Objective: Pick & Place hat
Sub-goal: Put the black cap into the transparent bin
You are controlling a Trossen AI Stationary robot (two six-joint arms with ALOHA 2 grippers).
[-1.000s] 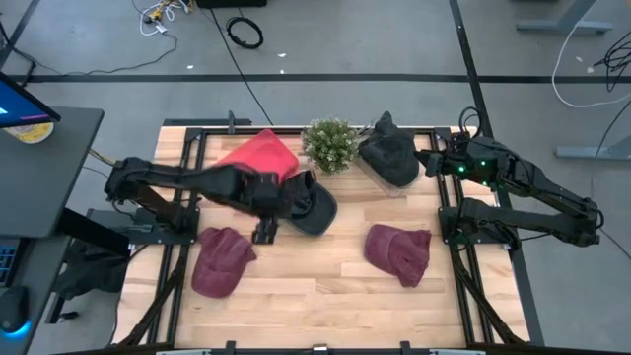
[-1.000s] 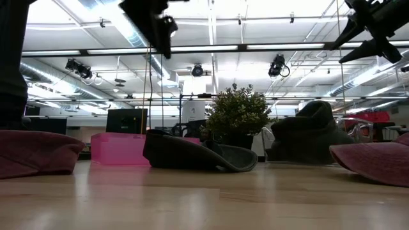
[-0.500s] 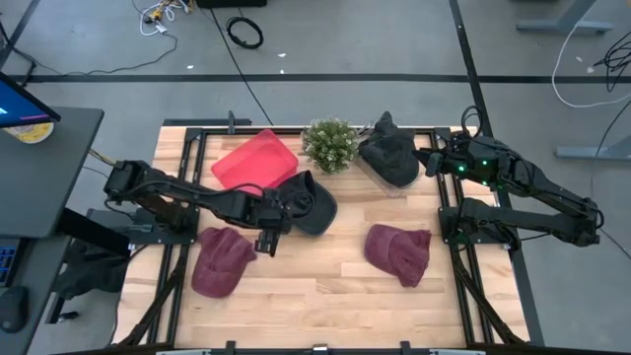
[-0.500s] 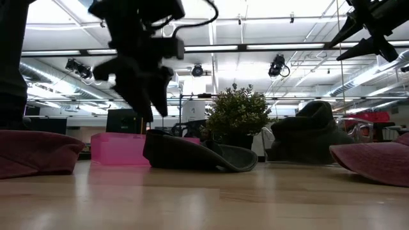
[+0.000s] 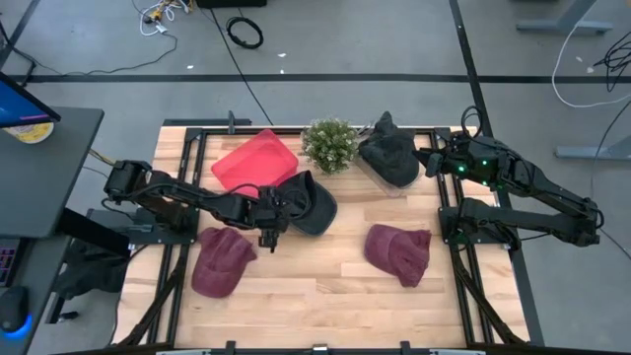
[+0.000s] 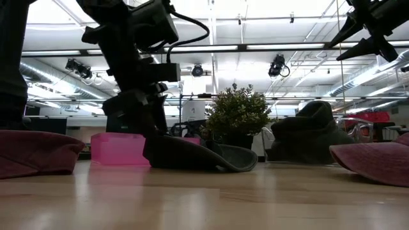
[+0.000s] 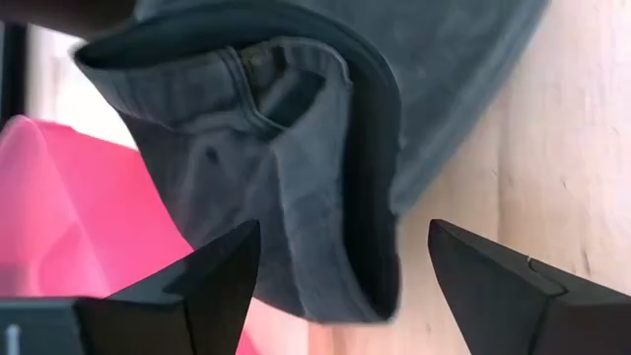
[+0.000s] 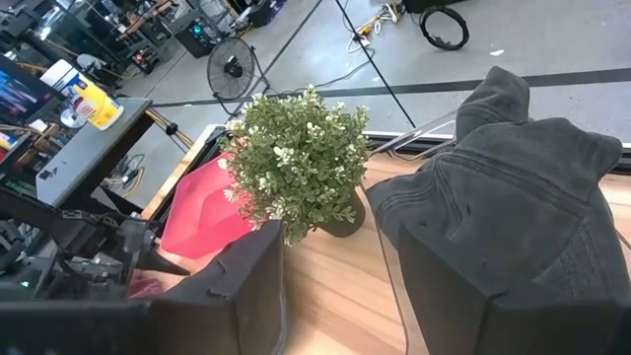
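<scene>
A dark grey cap (image 5: 312,206) lies on the table next to a red tray (image 5: 251,161), its brim flat on the wood in the low view (image 6: 211,155). My left gripper (image 5: 279,209) is open and low at the cap's left end (image 6: 150,131). In the left wrist view its fingers (image 7: 197,286) stand on either side of the cap's rim (image 7: 335,197) without touching it. My right gripper (image 5: 432,163) is open and empty, held up beside a second dark hat (image 5: 390,158) at the far right.
A potted plant (image 5: 330,145) stands at the far edge between the red tray and the second dark hat. Two maroon hats lie near the front, one at the left (image 5: 221,259) and one at the right (image 5: 399,251). Bare wood shows between them.
My left gripper has come down from high above the table to the left end of the dark grey cap, shifting slightly toward the near edge on the way. The cap has stayed where it was. My right arm has kept still.
</scene>
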